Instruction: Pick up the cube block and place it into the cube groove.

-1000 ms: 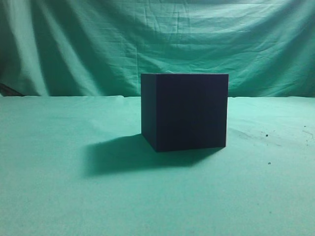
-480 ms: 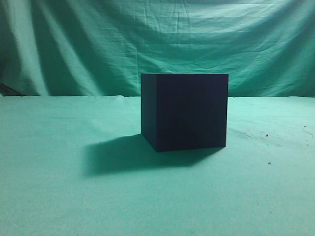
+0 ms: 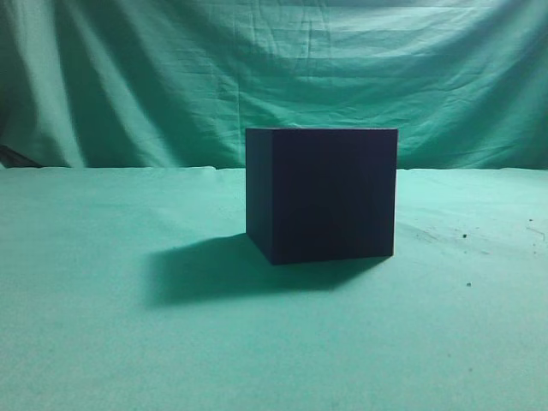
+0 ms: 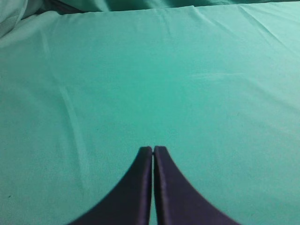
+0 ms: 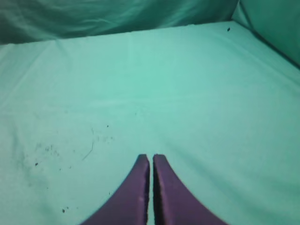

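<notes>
No writing, brand or label can be read anywhere you look. In the exterior view a green cloth [image 3: 103, 342] covers the table, and a wrinkled green backdrop [image 3: 171, 77] hangs across the whole upper half of the frame. A few dark specks dot the cloth at the right edge.

Just right of centre sits the dark box [image 3: 321, 195] — near-black navy, matte, cube-shaped, with plain sides. You see its wide front face and a narrow left face; its top, where the cube groove would open, is out of sight. Its shadow spreads across the cloth toward the lower left. The purple cube block appears in none of the views.

Your left gripper [image 4: 153, 149] rises from the bottom centre of its wrist view, fingers pressed together, holding nothing, above bare cloth. Your right gripper [image 5: 151, 157] looks the same — fingers closed with only a hairline gap, empty, above speckled cloth.
</notes>
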### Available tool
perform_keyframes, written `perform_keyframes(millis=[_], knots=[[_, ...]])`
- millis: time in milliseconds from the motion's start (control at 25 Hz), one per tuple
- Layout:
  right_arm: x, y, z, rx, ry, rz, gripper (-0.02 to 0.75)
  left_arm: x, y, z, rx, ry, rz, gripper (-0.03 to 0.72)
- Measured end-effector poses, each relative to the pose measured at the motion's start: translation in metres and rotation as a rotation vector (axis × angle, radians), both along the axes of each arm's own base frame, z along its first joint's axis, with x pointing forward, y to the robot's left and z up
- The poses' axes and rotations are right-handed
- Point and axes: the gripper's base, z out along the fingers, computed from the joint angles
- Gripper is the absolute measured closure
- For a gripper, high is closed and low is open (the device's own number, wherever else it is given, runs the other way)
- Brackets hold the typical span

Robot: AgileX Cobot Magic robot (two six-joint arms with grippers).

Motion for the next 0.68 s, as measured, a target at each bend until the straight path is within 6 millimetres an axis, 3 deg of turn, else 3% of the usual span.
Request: perform_keyframes(millis=[680], knots=[[-0.0004,0.0003,-0.0019,0.012,0.018,-0.001,0.738,0.0,0.0,0.0,0.0,0.0,0.0,0.688]])
